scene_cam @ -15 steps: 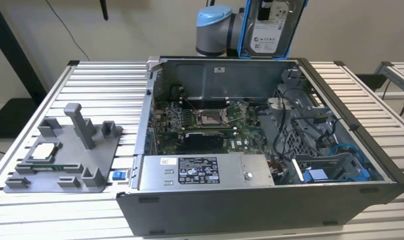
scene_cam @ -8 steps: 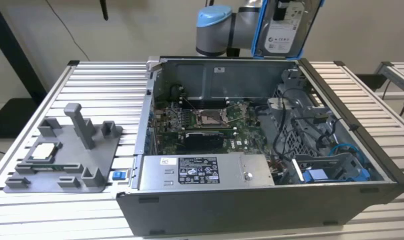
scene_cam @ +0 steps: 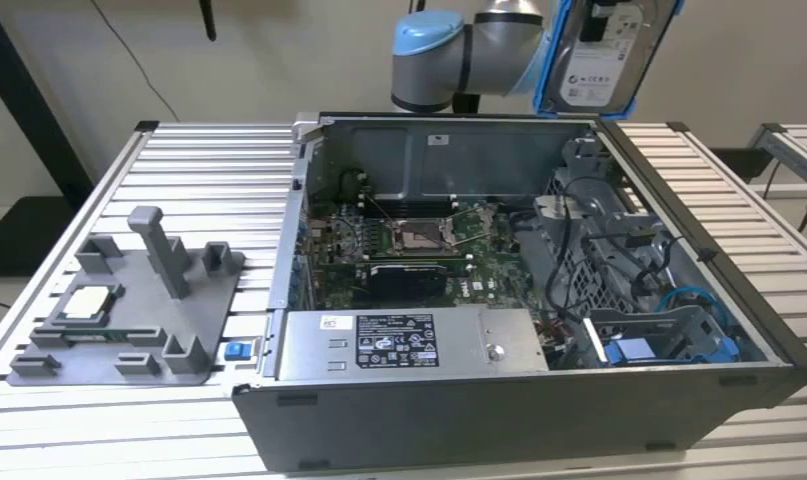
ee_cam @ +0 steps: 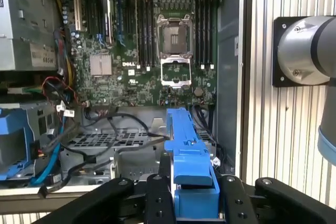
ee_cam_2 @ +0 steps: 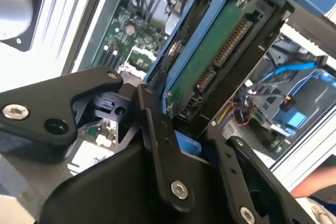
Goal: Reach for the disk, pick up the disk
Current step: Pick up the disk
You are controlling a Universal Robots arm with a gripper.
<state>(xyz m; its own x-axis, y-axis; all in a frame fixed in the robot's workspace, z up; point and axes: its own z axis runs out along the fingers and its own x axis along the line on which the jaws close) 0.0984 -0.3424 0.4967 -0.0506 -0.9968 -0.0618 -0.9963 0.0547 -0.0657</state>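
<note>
Gripping the disk [ee_cam_2: 210, 56] by its blue plastic frame, with the black metal gripper [ee_cam: 191, 190] closed on both sides of it in both wrist views. Showing a green circuit board and a connector row on the disk's underside. Hanging high above the open grey computer case [scene_cam: 510, 420], with the label side facing the exterior view and the top cut off. Lying below: the motherboard [ee_cam: 157, 45], tangled cables half hidden.

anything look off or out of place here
Only the silver-grey hard drive in its blue plastic frame: it hangs upright above the open grey computer case, clamped in the black gripper, not seated in a bay. Nothing looks damaged.
</note>
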